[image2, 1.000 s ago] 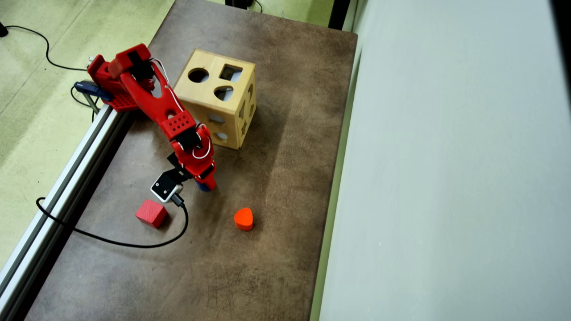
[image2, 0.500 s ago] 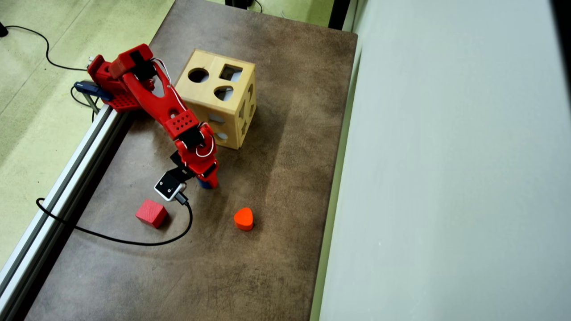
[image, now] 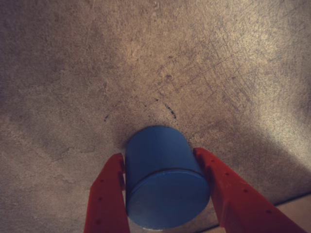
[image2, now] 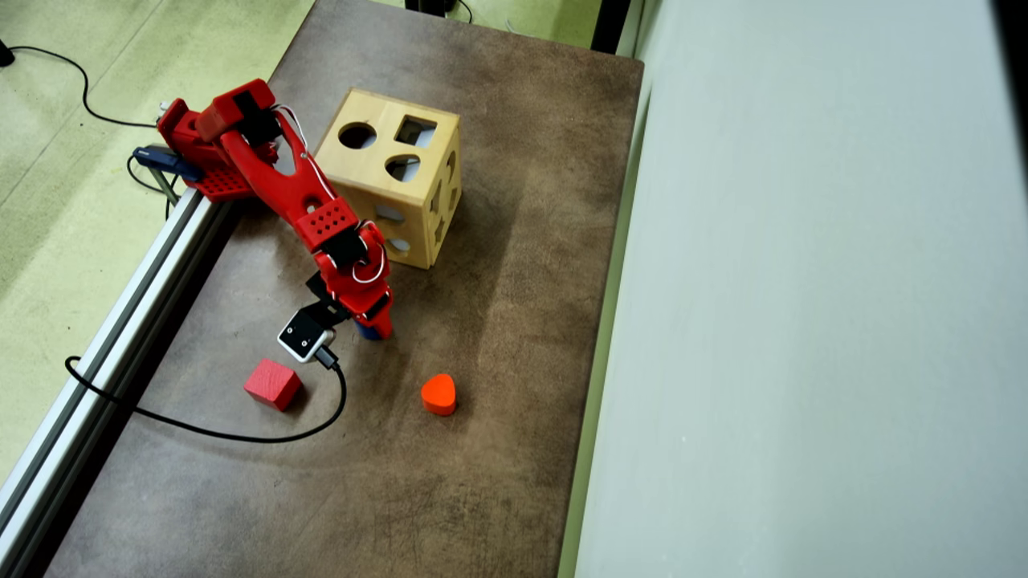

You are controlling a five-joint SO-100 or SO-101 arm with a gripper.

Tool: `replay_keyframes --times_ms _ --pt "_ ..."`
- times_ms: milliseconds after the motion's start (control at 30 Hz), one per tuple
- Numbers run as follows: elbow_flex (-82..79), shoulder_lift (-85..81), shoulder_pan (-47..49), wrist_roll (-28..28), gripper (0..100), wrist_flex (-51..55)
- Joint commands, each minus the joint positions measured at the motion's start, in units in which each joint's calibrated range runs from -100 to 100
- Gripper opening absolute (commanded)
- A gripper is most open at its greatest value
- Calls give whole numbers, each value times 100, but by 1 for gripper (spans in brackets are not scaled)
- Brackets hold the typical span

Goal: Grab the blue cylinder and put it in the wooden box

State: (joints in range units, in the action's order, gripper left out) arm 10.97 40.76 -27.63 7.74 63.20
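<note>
Edged slightly toward the wooden box [image2: 391, 172] over the past second, barely shifted since. Jaws closed on the blue cylinder [image: 163, 177], held between them near the fingertips, resting on the desk [image: 73, 73]. Could slip or twist out during lifting: smooth round sides, shallow grip.

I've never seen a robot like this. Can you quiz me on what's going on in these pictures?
1. True or false: the gripper has its two red fingers either side of the blue cylinder.
2. Which shape lies nearer the wrist camera's black cable in the overhead view: A) red cube B) orange heart block?
3. How many holes show on the wooden box top?

Key: 1 true. 2 A. 3 three.
</note>
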Motion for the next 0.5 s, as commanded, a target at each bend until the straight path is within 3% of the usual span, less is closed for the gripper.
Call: replay_keyframes --times_ms 0,267,467 --pt "93 -318 -8 24 22 29" --pt "84 -403 7 24 22 37" --pt "84 -412 -8 24 14 45"
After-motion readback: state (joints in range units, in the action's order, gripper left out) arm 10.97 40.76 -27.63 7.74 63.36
